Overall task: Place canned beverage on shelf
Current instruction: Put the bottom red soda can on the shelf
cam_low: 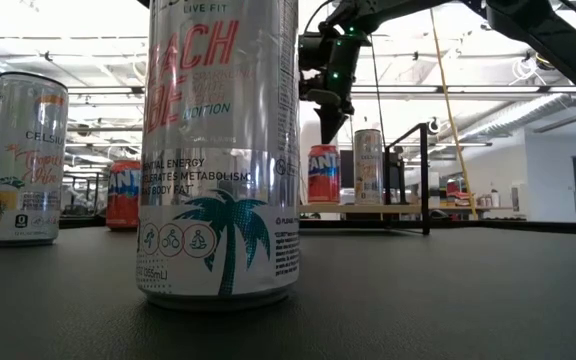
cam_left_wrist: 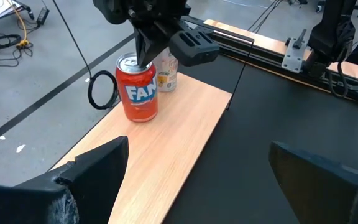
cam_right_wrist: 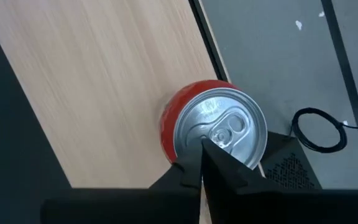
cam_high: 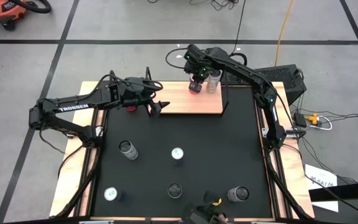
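Now the right gripper (cam_right_wrist: 202, 163) is pressed together, right above the red can (cam_left_wrist: 137, 87) standing on the shelf (cam_left_wrist: 166, 143). Nearby, the left gripper (cam_high: 156, 107) is spread wide, holding nothing.

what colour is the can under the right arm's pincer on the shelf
Red-orange with white lettering on a blue patch and a silver top; the can shows best in the left wrist view.

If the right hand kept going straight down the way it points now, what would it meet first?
The lid of the red Fanta can on the shelf. The right hand is shut, its tip right over the can top near the tab; whether it already touches is unclear.
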Controlling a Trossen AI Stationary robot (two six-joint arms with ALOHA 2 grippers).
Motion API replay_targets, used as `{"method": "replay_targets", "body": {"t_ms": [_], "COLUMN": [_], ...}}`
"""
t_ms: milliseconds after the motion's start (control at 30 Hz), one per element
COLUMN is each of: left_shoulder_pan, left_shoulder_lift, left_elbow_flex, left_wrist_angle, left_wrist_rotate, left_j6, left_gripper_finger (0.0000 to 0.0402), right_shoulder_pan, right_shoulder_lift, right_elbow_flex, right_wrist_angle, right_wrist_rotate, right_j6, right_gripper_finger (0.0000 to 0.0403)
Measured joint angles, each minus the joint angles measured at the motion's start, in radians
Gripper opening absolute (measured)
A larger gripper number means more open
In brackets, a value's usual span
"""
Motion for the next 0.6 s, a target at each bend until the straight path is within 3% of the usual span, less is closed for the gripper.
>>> {"method": "replay_targets", "body": {"t_ms": [600], "left_shoulder_pan": [0.000], "left_shoulder_lift": [0.000], "left_elbow_flex": [0.000], "left_wrist_angle": [0.000], "left_wrist_rotate": [-0.004], "left_j6": [0.000], "left_gripper_finger": [0.0386], "right_shoulder_pan": [-0.002], "right_shoulder_lift": [-0.004], "right_elbow_flex": [-0.002], "right_wrist_angle": [0.056], "right_wrist_rotate": [0.010], "right_j6": [-0.034], "right_gripper_finger": [0.0000]}}
